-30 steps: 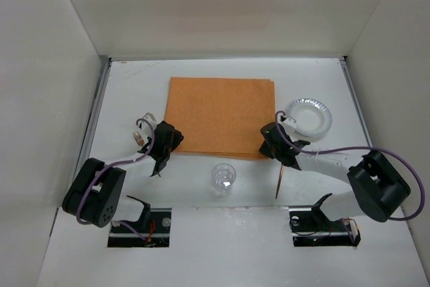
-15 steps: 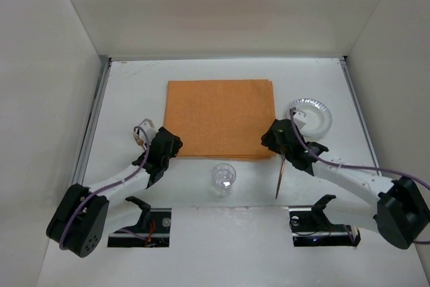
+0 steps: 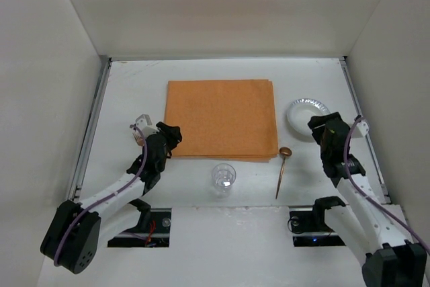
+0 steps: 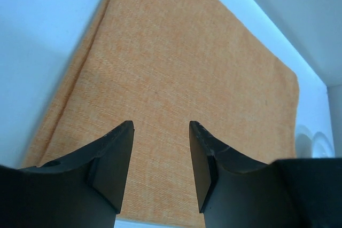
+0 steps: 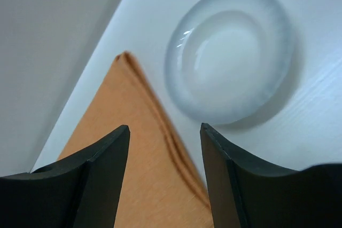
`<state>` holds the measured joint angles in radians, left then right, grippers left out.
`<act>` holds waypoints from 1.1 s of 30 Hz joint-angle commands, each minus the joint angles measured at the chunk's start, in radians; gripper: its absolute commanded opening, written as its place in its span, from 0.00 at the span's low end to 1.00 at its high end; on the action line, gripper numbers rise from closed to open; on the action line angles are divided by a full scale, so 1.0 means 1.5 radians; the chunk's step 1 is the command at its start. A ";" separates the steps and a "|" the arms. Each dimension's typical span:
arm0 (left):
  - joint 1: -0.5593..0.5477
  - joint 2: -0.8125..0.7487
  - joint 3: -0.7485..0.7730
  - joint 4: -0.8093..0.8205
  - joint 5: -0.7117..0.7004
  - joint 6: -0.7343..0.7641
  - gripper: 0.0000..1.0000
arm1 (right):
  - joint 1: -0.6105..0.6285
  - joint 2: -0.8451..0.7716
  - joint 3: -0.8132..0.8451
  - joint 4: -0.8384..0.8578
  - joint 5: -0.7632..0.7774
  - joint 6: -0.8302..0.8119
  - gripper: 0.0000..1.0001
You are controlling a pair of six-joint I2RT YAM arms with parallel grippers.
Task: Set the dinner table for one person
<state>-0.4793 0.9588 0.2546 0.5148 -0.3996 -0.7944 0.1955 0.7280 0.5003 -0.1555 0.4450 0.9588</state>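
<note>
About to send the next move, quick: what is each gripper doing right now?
Left gripper: open, holding nothing, pointed at the orange mat.
Right gripper: open, holding nothing, pointed toward the plate.

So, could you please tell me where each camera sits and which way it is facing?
Top external: fixed above and behind the arms, looking down at the dinner table; left tool and right tool show.
Left wrist: on the left arm, facing the orange mat between its open fingers.
Right wrist: on the right arm, facing the white plate and a mat corner between its open fingers.
Shared: all views show the mat.
</note>
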 commanded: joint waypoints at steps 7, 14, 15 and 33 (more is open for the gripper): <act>0.008 0.038 -0.005 0.067 0.005 0.004 0.43 | -0.185 0.156 -0.040 0.094 -0.093 0.050 0.63; 0.016 0.042 -0.010 0.072 0.017 -0.006 0.44 | -0.228 0.256 -0.056 0.174 -0.122 0.069 0.63; 0.015 0.040 -0.010 0.073 0.018 -0.006 0.44 | -0.233 0.275 -0.060 0.198 -0.131 0.071 0.64; 0.011 0.074 -0.009 0.089 0.029 -0.021 0.44 | -0.243 0.514 -0.129 0.562 -0.234 0.163 0.25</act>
<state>-0.4644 1.0657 0.2371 0.5900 -0.3569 -0.8181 -0.1646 1.4765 0.3344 0.5766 0.1207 1.1828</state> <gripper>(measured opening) 0.441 0.278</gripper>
